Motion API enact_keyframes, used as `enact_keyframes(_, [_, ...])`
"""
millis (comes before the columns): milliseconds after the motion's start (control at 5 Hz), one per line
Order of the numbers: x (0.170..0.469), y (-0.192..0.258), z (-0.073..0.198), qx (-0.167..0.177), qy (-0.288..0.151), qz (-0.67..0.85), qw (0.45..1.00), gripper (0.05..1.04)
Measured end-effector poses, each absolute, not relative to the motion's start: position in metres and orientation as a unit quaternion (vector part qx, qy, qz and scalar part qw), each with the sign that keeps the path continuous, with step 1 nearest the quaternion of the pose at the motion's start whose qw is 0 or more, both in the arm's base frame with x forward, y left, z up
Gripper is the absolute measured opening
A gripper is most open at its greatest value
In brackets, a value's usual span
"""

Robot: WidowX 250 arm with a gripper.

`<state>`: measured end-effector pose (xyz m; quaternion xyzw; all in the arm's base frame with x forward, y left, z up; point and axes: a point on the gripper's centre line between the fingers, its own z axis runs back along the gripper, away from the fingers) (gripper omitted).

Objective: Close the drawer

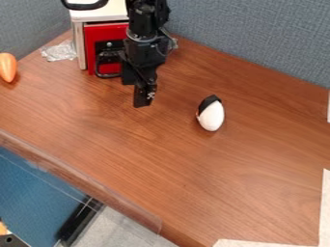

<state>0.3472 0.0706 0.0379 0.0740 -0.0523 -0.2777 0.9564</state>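
Note:
The black gripper (145, 94) hangs low over the wooden surface, left of the middle in the upper half of the view. Behind it and to its left stands a small box with a white top (100, 15) and a red drawer front (103, 34). A black handle (107, 75) is on the red front, just left of the gripper. The arm hides the right part of the box, and how far out the drawer stands is not clear.
A white egg-shaped object with a black part (211, 116) lies right of the gripper. Crumpled clear plastic (59, 51) and an orange object (7, 67) are at the left. Grey-blue panels (258, 34) border the table (193, 178) behind.

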Motion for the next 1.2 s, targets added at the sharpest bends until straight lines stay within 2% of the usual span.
enact_keyframes(400, [0.351,0.085,0.034,0.087,-0.045,-0.275,0.956,0.999])
enact_keyframes(600, [0.35,0.087,0.034,0.085,-0.042,-0.273,0.957,0.999])
enact_keyframes(800, [0.335,0.089,0.041,0.069,-0.041,-0.27,0.96,0.999])
enact_keyframes(1000, [0.309,0.082,0.078,0.033,-0.06,-0.278,0.958,0.999])
enact_keyframes(1200, [0.287,0.092,0.099,0.005,-0.063,-0.273,0.96,0.999])
